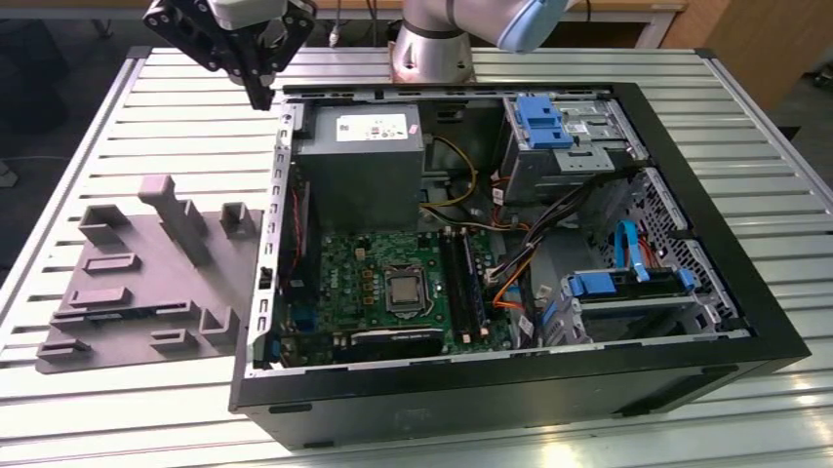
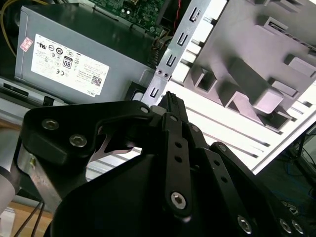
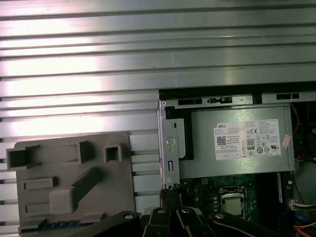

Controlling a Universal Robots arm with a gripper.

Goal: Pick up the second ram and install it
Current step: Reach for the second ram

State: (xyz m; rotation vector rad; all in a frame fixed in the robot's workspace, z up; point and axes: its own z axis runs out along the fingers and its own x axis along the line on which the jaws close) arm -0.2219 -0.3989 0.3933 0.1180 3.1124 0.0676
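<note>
Second ram point(image 1: 94, 315) seemed to be the thin, dark bluish strip set on edge in the grey holder point(image 1: 143, 341), low at the exterior view's left. The holder sat on the slatted tabletop point(image 1: 104, 117), just beside the open computer case point(image 1: 521, 390). The fingers point(image 1: 257, 83) hung at that view's upper left, pressed together with nothing between them, well apart from the ram. The holder's tall upright block point(image 1: 182, 224) stood between the two.

The exterior view alone took in the whole case, with its motherboard point(image 1: 377, 263) and blue drive brackets point(image 1: 544, 122). The first wrist view showed the ram point(image 3: 66, 224) as a row of blue along the holder point(image 3: 123, 197), near the fingers point(image 3: 170, 195). The second wrist view showed the fingers point(image 2: 175, 128) against the power supply point(image 2: 74, 54).
</note>
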